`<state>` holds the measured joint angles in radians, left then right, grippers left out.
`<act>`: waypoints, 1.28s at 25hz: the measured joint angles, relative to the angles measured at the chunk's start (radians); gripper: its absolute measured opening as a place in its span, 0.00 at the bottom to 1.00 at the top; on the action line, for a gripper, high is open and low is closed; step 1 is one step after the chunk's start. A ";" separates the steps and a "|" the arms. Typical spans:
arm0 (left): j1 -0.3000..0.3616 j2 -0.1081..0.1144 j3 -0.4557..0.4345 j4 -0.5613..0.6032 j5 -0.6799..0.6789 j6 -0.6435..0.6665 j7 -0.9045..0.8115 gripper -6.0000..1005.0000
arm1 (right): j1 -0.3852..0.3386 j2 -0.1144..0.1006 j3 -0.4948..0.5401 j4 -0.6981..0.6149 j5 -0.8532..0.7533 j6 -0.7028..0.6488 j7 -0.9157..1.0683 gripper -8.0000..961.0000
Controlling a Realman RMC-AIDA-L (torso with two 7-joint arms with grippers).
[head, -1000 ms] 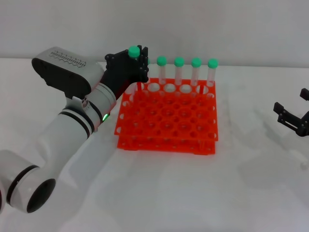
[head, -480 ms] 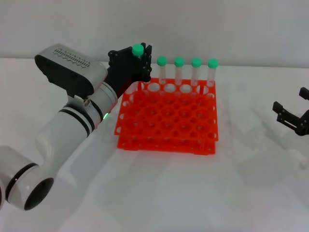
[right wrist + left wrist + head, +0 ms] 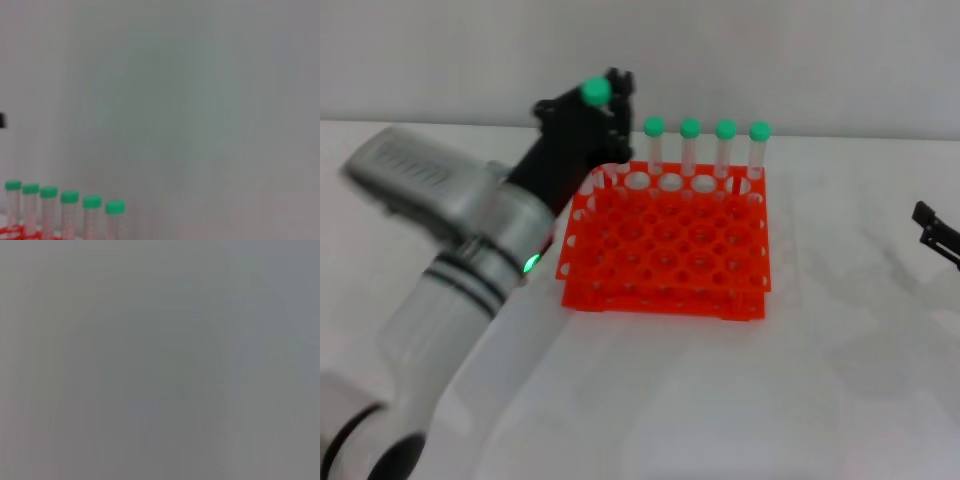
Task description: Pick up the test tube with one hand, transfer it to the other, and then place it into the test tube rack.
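The test tube (image 3: pixel 596 92), known by its green cap, sticks up from my left gripper (image 3: pixel 588 125), which is shut on it. The tube's clear body is hidden behind the black fingers. This gripper hangs over the back left corner of the orange test tube rack (image 3: pixel 665 250). My right gripper (image 3: pixel 950 228) sits at the far right edge of the head view, well away from the rack, open and holding nothing. Only one of its fingers (image 3: pixel 932 226) shows. The left wrist view is plain grey.
Several green-capped tubes (image 3: pixel 690 128) stand in the rack's back row. The right wrist view shows a row of these tubes (image 3: pixel 69 197) and a bit of the rack (image 3: pixel 10 231). A pale wall rises behind the white table (image 3: pixel 840 380).
My left arm has swung and its wrist has turned, lifting the held tube slightly up and to the left. The right gripper has drawn farther right, partly out of the head view.
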<state>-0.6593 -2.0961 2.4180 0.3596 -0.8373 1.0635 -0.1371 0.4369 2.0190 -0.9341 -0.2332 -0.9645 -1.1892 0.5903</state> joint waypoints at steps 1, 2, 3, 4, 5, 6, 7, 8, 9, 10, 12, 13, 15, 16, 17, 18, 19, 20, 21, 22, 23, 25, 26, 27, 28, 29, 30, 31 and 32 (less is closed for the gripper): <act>0.034 0.001 -0.002 0.017 -0.001 0.052 -0.001 0.15 | -0.005 0.000 0.000 0.000 0.012 -0.006 -0.001 0.88; 0.063 0.002 -0.003 0.028 -0.001 0.100 -0.006 0.15 | -0.008 0.000 0.000 0.000 0.022 -0.012 -0.003 0.88; 0.101 0.003 -0.003 0.036 -0.003 0.154 -0.016 0.15 | -0.012 0.000 0.000 0.000 0.029 -0.018 -0.004 0.88; 0.125 0.004 -0.003 0.041 -0.003 0.189 -0.029 0.15 | -0.017 0.000 0.000 0.000 0.040 -0.026 -0.004 0.88; 0.152 0.005 -0.002 0.043 -0.003 0.222 -0.054 0.16 | -0.022 0.000 0.000 0.000 0.044 -0.030 -0.004 0.88; 0.180 0.006 -0.001 0.045 -0.002 0.254 -0.090 0.16 | -0.025 0.000 0.000 0.000 0.049 -0.033 -0.005 0.88; 0.199 0.008 -0.001 0.044 -0.002 0.269 -0.126 0.16 | -0.029 0.000 0.001 0.000 0.051 -0.037 -0.006 0.88; 0.228 0.011 -0.005 0.037 -0.001 0.288 -0.197 0.16 | -0.030 0.000 0.001 0.000 0.051 -0.038 -0.007 0.88; 0.247 0.014 -0.010 0.029 -0.003 0.299 -0.255 0.16 | -0.032 -0.001 0.001 0.000 0.052 -0.039 -0.008 0.88; 0.264 0.016 -0.017 0.013 -0.001 0.312 -0.331 0.16 | -0.033 -0.002 0.002 0.000 0.052 -0.039 -0.009 0.88; 0.281 0.019 -0.033 -0.035 0.007 0.337 -0.483 0.16 | -0.037 -0.003 0.001 0.000 0.052 -0.039 -0.013 0.88; 0.282 0.022 -0.041 -0.075 0.020 0.352 -0.566 0.17 | -0.040 -0.004 0.002 0.000 0.052 -0.039 -0.018 0.88; 0.274 0.031 -0.048 -0.138 0.047 0.369 -0.692 0.17 | -0.042 -0.004 0.002 0.000 0.053 -0.039 -0.028 0.88; 0.265 0.041 -0.050 -0.178 0.067 0.375 -0.766 0.17 | -0.042 -0.005 0.001 0.000 0.053 -0.039 -0.031 0.88; 0.257 0.047 -0.050 -0.201 0.081 0.377 -0.808 0.17 | -0.041 -0.005 0.001 0.000 0.053 -0.039 -0.034 0.88; 0.241 0.058 -0.050 -0.247 0.109 0.378 -0.877 0.17 | -0.041 -0.005 0.002 0.000 0.053 -0.039 -0.041 0.88; 0.226 0.064 -0.048 -0.281 0.136 0.378 -0.920 0.17 | -0.039 -0.005 0.002 0.000 0.053 -0.039 -0.049 0.88; 0.212 0.071 -0.046 -0.307 0.161 0.378 -0.954 0.17 | -0.039 -0.005 0.001 0.000 0.053 -0.039 -0.053 0.88; 0.196 0.077 -0.044 -0.336 0.190 0.378 -0.983 0.18 | -0.038 -0.005 0.001 0.000 0.054 -0.039 -0.057 0.88; 0.180 0.083 -0.042 -0.360 0.218 0.379 -1.008 0.18 | -0.038 -0.005 0.001 0.000 0.054 -0.039 -0.058 0.88; 0.163 0.089 -0.042 -0.383 0.246 0.378 -1.039 0.18 | -0.038 -0.005 0.001 0.000 0.054 -0.039 -0.059 0.88; 0.140 0.094 -0.041 -0.414 0.282 0.375 -1.084 0.18 | -0.038 -0.004 0.000 0.000 0.053 -0.039 -0.059 0.88; 0.130 0.095 -0.041 -0.428 0.293 0.373 -1.102 0.18 | -0.039 -0.004 0.000 0.000 0.053 -0.039 -0.060 0.88; 0.121 0.095 -0.041 -0.445 0.303 0.370 -1.117 0.18 | -0.040 -0.004 0.000 0.000 0.053 -0.039 -0.063 0.88; 0.115 0.093 -0.041 -0.459 0.306 0.369 -1.121 0.19 | -0.041 -0.004 0.000 0.000 0.053 -0.039 -0.066 0.88; 0.111 0.090 -0.041 -0.471 0.307 0.366 -1.122 0.19 | -0.042 -0.004 0.000 0.000 0.054 -0.039 -0.068 0.88; 0.108 0.087 -0.040 -0.482 0.307 0.360 -1.122 0.19 | -0.042 -0.003 0.000 0.000 0.053 -0.039 -0.070 0.88; 0.107 0.086 -0.040 -0.487 0.307 0.346 -1.119 0.19 | -0.043 -0.003 0.000 0.000 0.053 -0.039 -0.071 0.88; 0.106 0.085 -0.039 -0.489 0.307 0.331 -1.118 0.19 | -0.044 -0.003 0.000 0.000 0.053 -0.039 -0.072 0.88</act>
<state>-0.5532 -2.0111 2.3786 -0.1298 -0.5300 1.3941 -1.2550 0.3930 2.0165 -0.9343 -0.2332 -0.9111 -1.2284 0.5187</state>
